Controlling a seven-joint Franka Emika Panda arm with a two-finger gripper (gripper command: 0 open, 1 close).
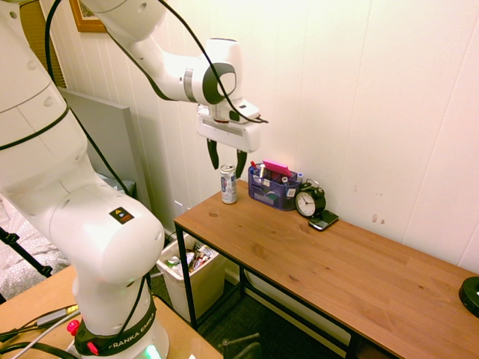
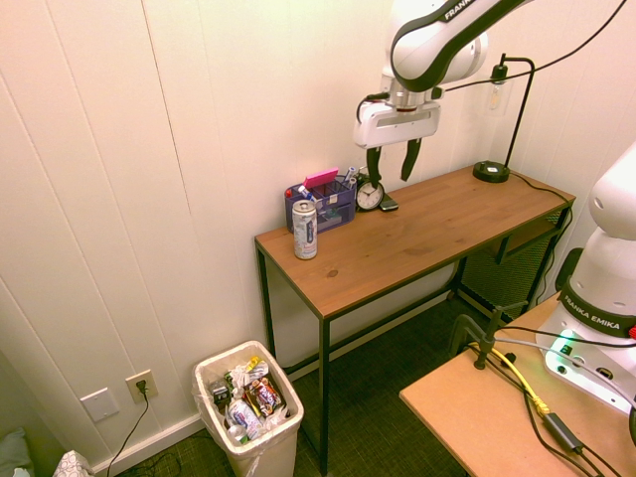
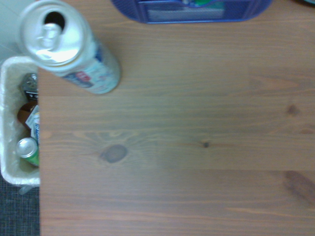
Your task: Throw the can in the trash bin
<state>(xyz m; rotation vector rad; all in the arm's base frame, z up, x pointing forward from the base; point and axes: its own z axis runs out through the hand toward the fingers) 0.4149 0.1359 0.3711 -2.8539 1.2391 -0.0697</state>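
The hand (image 2: pixel 394 183) hangs wide and empty above the bench (image 2: pixel 417 221); the can (image 2: pixel 305 231) stands upright, apparently just beside the organiser (image 2: pixel 323 205).

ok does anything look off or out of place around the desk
Mostly tidy. The one oddity is the opened drink can standing near the desk's end beside the organiser, while similar rubbish sits in the bin below. Nothing looks spilled or damaged.

The smooth white Franka arm (image 1: pixel 112 239) has dark grey bands at its rounded joints, "FRANKA EMIKA" lettering on its black base collar (image 2: pixel 596 310), and two curved black gripper fingers (image 2: pixel 410 160).
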